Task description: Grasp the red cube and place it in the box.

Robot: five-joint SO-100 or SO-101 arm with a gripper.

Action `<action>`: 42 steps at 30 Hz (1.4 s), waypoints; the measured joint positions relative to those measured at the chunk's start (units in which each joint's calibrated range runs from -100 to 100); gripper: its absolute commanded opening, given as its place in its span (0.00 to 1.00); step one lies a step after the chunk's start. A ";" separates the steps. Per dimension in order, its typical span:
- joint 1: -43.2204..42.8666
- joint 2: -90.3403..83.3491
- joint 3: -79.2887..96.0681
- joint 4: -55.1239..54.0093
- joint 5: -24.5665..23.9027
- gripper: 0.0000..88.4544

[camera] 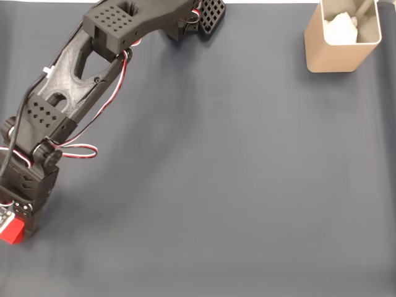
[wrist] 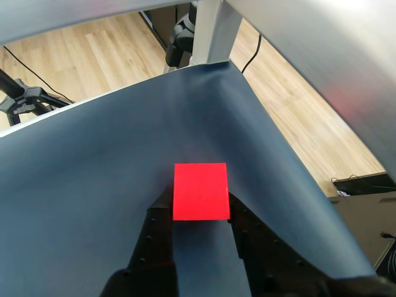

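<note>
One red cube (wrist: 200,191), catalogued at the table's edge: bottom-left corner in the fixed view (camera: 11,232), seated between the gripper (wrist: 199,213) fingers in the wrist view. Both black fingers (wrist: 162,216) stood at the cube's side faces, apparently pinching it; contact looked made on either flank. One tan box (camera: 328,52), upright, stood at the top-right corner of the fixed view, well apart from the cube. Judged relation: the box lay diagonally across the dark mat (camera: 235,185) from the gripper, so the carry would need to cross nearly the whole surface.
</note>
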 measured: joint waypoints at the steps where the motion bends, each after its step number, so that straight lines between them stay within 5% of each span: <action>1: -0.07 0.00 0.00 0.40 -0.15 0.03; 13: -0.59 -3.56 1.54 6.05 -1.51 0.00; 42: -11.80 -64.44 58.23 12.65 -3.47 0.00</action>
